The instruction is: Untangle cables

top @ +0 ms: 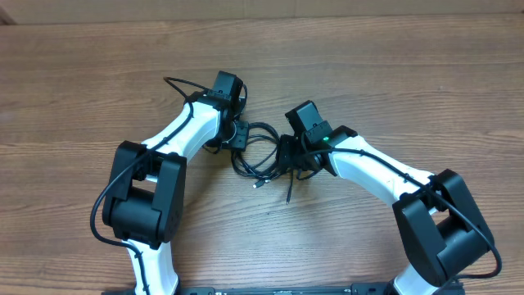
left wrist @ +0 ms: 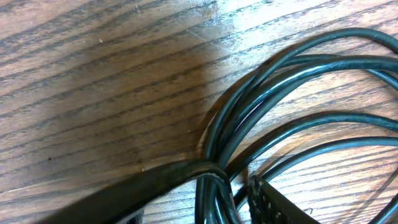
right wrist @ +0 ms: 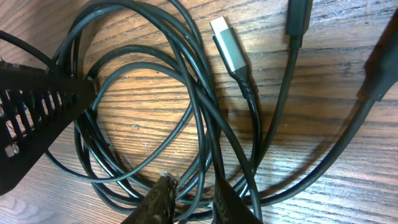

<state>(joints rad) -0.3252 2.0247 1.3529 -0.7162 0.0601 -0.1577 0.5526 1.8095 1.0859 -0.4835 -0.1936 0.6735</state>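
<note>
Black cables (left wrist: 217, 140) lie coiled on the wooden table (left wrist: 93, 62). The right gripper (right wrist: 196, 198) pinches strands at the coil's edge. The left gripper (left wrist: 208, 186) straddles others, its grip unclear.

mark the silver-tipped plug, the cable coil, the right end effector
silver-tipped black plug (right wrist: 224, 42): right wrist view, metal tip.
coiled thin black cables (right wrist: 200, 115): right wrist view, middle strands.
right end effector (right wrist: 194, 202): right wrist view, between fingertips.
</note>
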